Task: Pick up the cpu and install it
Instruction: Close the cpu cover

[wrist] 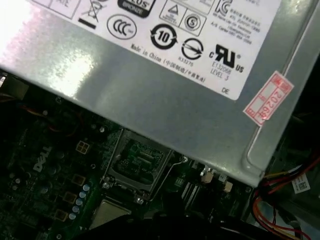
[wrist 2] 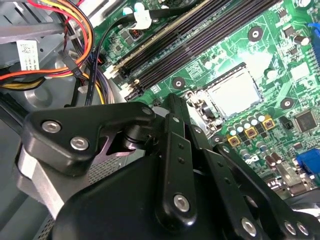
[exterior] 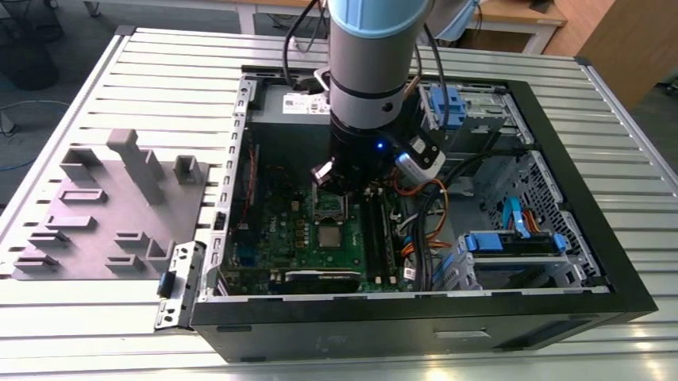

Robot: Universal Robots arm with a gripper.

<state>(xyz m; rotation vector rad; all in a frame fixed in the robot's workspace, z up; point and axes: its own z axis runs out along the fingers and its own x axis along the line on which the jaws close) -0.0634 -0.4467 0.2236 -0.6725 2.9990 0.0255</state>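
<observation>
Nearest: the gripper (wrist 2: 172,107), black linkage, hanging low over the green motherboard (wrist 2: 280,60) inside the open computer case (exterior: 593,262); it is closed. Just beyond: the cpu (wrist 2: 235,90), a small flat square with a pale silvery top and light rim, lying flat in its socket on the board, apart from the gripper. Beside it, the shiny socket frame (wrist: 132,160), tipped up near the grey power supply (wrist: 150,100). Farther out: a ribbed pale metal table (exterior: 159,71) under the case, and a grey moulded tray (exterior: 106,214) toward the exterior view's left. Behind all, wooden furniture (exterior: 625,40).
</observation>
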